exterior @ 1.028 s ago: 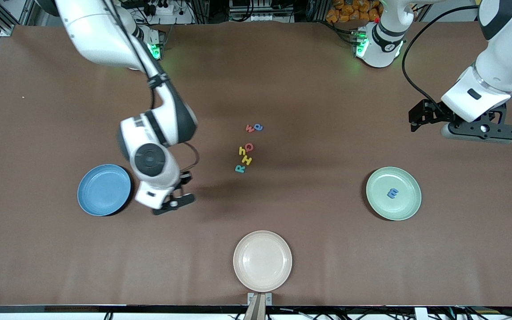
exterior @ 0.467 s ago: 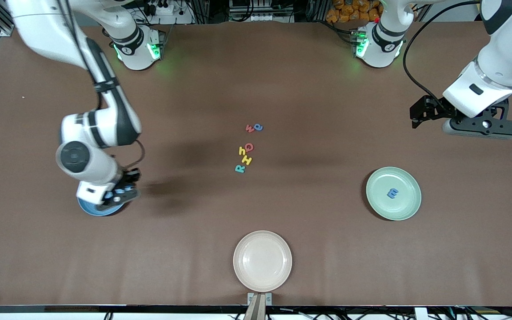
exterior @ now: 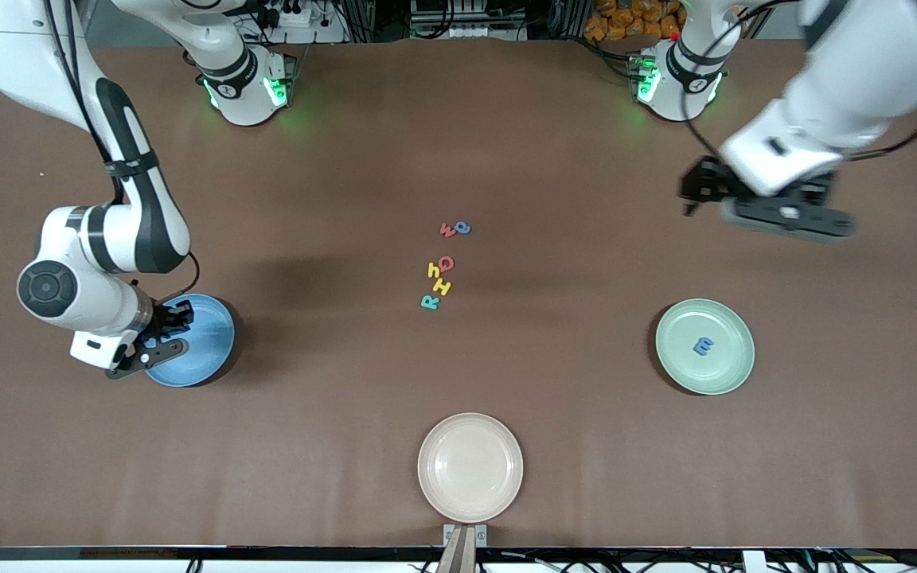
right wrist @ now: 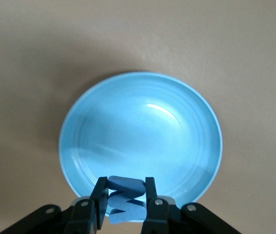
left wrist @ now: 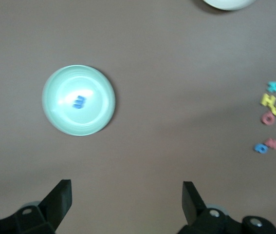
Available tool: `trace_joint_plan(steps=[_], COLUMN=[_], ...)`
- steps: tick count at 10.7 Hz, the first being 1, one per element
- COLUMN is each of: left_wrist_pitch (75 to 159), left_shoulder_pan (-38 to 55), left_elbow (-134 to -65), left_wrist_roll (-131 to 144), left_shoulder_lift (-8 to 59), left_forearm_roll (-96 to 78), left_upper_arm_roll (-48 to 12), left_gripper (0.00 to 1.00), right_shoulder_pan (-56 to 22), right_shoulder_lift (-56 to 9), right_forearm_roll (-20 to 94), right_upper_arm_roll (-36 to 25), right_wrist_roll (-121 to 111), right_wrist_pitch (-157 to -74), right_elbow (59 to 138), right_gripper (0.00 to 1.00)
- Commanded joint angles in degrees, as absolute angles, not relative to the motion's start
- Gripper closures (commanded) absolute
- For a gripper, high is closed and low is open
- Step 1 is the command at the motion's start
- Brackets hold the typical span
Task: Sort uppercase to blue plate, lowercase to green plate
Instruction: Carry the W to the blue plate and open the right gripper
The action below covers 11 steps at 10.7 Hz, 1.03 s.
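You have the right gripper (right wrist: 123, 202) over the blue plate (right wrist: 176, 131) rim, jaws clamped on the blue M (right wrist: 124, 200). Your left gripper (left wrist: 127, 195) hangs over bare bench (exterior: 554, 143), jaws spread wide; green plate (left wrist: 60, 83) with blue m (left wrist: 79, 102) below.

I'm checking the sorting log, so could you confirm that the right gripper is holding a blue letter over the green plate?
Not quite: the right gripper is shut on the blue letter, but it is over the edge of the blue plate, not the green plate. The right wrist view shows it, and the front view agrees.
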<state>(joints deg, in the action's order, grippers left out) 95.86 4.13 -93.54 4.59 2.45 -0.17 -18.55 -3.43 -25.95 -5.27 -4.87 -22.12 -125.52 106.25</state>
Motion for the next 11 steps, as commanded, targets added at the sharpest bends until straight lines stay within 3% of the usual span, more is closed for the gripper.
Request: trace_joint_plan(steps=[1, 5, 11], left_wrist_pitch=[100.3, 114.7, 126.0], left_shoulder_pan=[6.1, 6.5, 15.5], left_elbow=[-95.7, -103.8, -105.0], left_wrist_roll=[4.8, 5.4, 3.4], left_shoulder_lift=[5.5, 9.7, 21.6], left_forearm_roll=[-1.1, -0.5, 9.8], left_upper_arm_roll=[-24.1, -35.1, -37.8], left_gripper=[0.0, 0.0, 0.0], right_shoulder_pan=[-0.6, 0.1, 0.8], right_shoulder_lift=[-26.2, -26.6, -30.1], right_forearm_roll=[-1.7, 0.3, 0.3], right_upper_arm_roll=[-3.7, -3.7, -3.7], right_wrist_roll=[-23.0, -24.0, -23.6], right_wrist_pitch=[-126.2, -126.4, -134.1], right_elbow=[107.0, 105.9, 104.9], right_gripper=[0.01, 0.0, 0.0])
